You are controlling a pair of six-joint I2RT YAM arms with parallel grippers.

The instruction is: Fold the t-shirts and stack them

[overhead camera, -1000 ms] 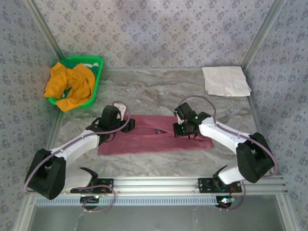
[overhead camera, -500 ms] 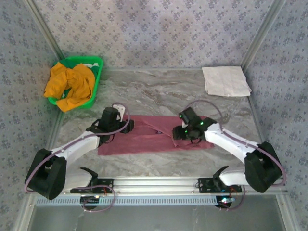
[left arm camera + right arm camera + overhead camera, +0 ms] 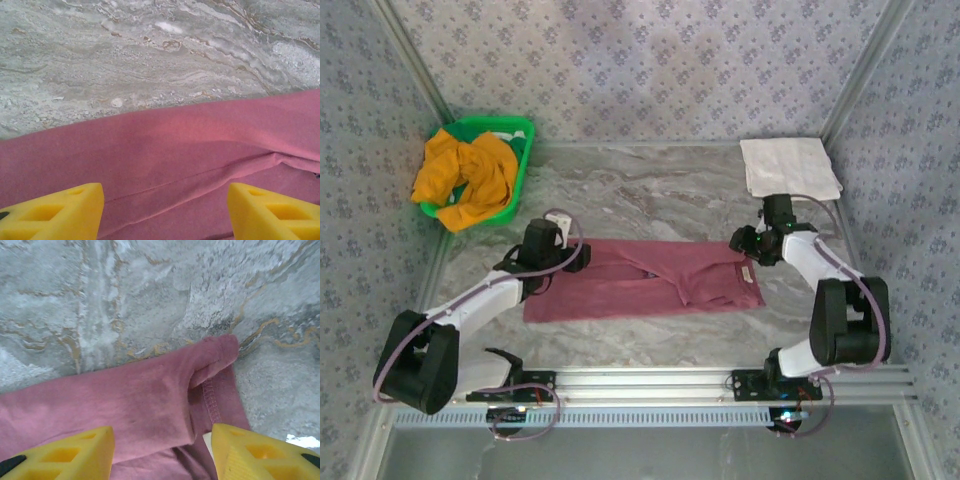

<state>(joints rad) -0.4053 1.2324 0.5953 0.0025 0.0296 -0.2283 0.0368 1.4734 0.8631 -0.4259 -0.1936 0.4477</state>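
So around the work area: a green basket point(image 3: 523, 128) is sitting in the far-left corner of the marble table point(image 3: 650, 190) with the mustard-orange t-shirt point(image 3: 470, 175) bunched up in it and spilling over the rim. A folded white cloth point(image 3: 790, 167) is lying in the far-right corner, well apart from everything else. Nothing is lying on top of the maroon t-shirt point(image 3: 620, 285); only the two arms are reaching over its ends.

Compared with half a second ago, the right gripper point(image 3: 748, 244) is no longer hanging over the middle of the shirt. It has swung out to the far-right corner of it. The right part of the shirt is now lying doubled over, with a slanted fold edge near the middle. The left gripper point(image 3: 578, 256) has shifted a bit to the left, and the basket and white cloth are sitting where they were.

The maroon shirt is lying flat in the middle of the table as a long strip, its long axis running left to right, parallel to the near edge. I can't tell which end is the neck.

In the left wrist view the left gripper point(image 3: 165, 215) is hovering over the maroon cloth point(image 3: 200, 140), fingers spread wide, pinching nothing. In the right wrist view the right gripper point(image 3: 160, 450) is also spread apart, over a rolled corner of the shirt point(image 3: 150, 400).
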